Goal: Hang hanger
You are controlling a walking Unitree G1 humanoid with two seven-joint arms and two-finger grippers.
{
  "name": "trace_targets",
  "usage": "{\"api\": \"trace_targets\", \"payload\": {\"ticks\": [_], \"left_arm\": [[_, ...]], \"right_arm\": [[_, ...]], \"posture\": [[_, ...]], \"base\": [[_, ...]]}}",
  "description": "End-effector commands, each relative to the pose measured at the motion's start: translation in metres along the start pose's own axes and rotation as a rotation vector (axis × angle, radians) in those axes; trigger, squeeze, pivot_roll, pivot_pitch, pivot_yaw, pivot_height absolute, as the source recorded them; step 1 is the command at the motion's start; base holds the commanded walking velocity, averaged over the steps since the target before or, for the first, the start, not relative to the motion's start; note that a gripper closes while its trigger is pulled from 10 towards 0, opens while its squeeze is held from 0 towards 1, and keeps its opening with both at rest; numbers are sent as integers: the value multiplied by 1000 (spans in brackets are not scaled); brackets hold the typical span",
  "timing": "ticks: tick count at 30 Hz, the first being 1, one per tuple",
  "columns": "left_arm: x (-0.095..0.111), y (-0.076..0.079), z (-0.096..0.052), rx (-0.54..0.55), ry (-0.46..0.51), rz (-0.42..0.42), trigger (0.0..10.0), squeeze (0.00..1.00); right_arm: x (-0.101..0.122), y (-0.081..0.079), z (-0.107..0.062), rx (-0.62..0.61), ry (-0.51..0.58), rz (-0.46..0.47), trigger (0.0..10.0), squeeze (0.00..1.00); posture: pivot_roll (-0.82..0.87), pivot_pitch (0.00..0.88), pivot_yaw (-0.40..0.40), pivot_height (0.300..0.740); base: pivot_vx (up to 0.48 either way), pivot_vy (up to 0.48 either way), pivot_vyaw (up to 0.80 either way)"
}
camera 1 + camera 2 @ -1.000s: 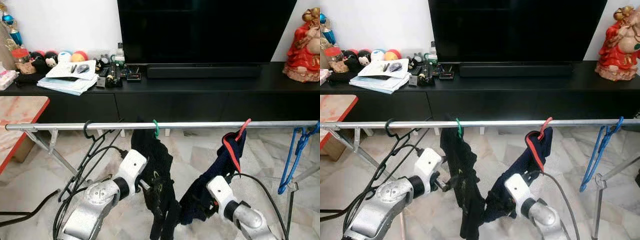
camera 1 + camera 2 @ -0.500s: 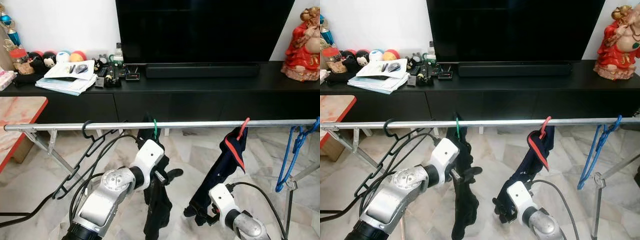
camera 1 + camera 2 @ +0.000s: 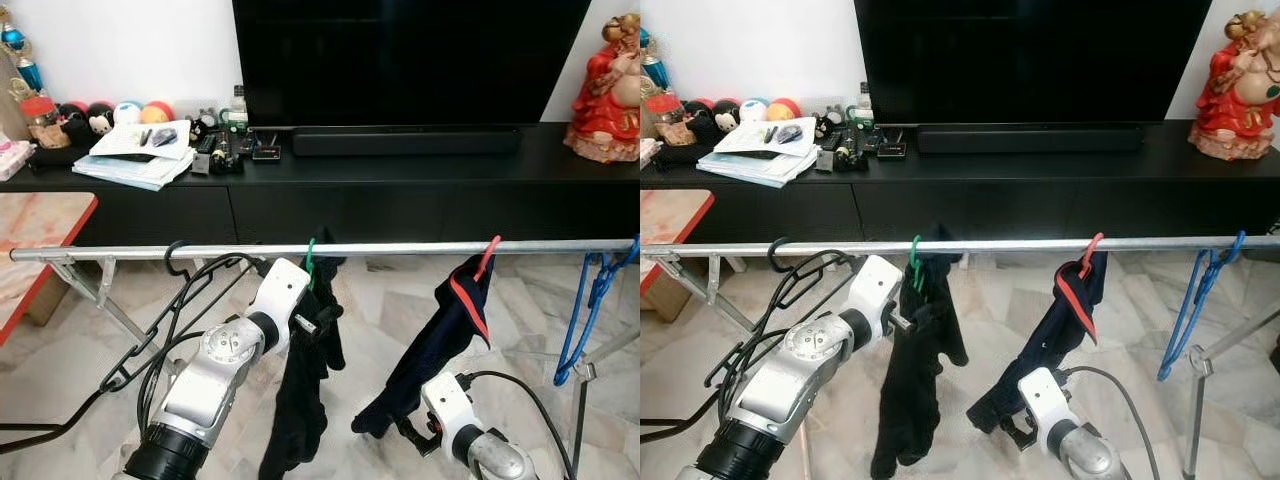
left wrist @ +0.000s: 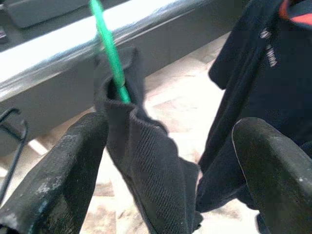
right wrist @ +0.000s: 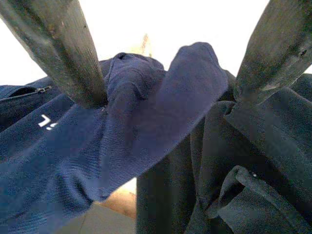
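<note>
Green hanger (image 3: 311,257) hooked over the metal rail (image 3: 400,248), carrying a black garment (image 3: 300,390) that droops below it; a red hanger (image 3: 487,255) with a navy garment (image 3: 440,340) sits further along the rail to my right, a bare black hanger (image 3: 170,262) to my left, a blue hanger (image 3: 590,300) near the far right end; black cabinet (image 3: 400,190) behind.

Left eye view: my left gripper (image 3: 322,322) is raised just under the rail, right at the garment's top beside the green hook; my right gripper (image 3: 405,428) is low, at the hem of the navy garment.

Left wrist view: my left fingers (image 4: 63,170) are spread, cloth bunched between them, not pinched; the green wire (image 4: 109,48) rises out of the cloth to the rail.

Right wrist view: my right fingers (image 5: 63,53) are apart, navy cloth (image 5: 146,117) lying between and against them, no clamp visible.

Judgement: hanger is thin, light and likely springy; cloth is soft and will slip; best hold is the stiff neck just under the hook, not the fabric; a tug on cloth could unseat the hook.
</note>
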State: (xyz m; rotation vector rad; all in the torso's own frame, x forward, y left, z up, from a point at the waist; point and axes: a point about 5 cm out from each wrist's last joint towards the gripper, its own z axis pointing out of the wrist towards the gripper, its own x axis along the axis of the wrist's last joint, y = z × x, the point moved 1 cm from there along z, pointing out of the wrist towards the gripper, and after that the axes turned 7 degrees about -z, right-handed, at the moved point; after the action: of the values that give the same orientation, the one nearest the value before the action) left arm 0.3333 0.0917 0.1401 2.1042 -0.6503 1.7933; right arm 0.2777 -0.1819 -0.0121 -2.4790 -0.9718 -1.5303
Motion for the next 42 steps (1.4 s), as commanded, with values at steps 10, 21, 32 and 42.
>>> {"api": "trace_targets", "payload": {"ticks": [10, 21, 32, 42], "left_arm": [[-18, -8, 3, 51, -49, 142, 10000, 0], [-15, 20, 4, -166, 41, 192, 10000, 0], [-30, 27, -3, -303, -18, 276, 10000, 0], [-30, 12, 13, -142, -14, 224, 10000, 0]], "right_arm": [[-5, -4, 0, 2, -19, 18, 10000, 0], [-5, -8, 1, 5, -17, 21, 10000, 0], [-7, -10, 1, 5, -21, 26, 10000, 0], [-5, -13, 2, 8, -17, 30, 10000, 0]], "posture": [[78, 75, 3, 740], [76, 67, 2, 740], [75, 68, 1, 740], [66, 71, 4, 740]], "base": [[0, 0, 0], [0, 0, 0], [0, 0, 0], [0, 0, 0]]}}
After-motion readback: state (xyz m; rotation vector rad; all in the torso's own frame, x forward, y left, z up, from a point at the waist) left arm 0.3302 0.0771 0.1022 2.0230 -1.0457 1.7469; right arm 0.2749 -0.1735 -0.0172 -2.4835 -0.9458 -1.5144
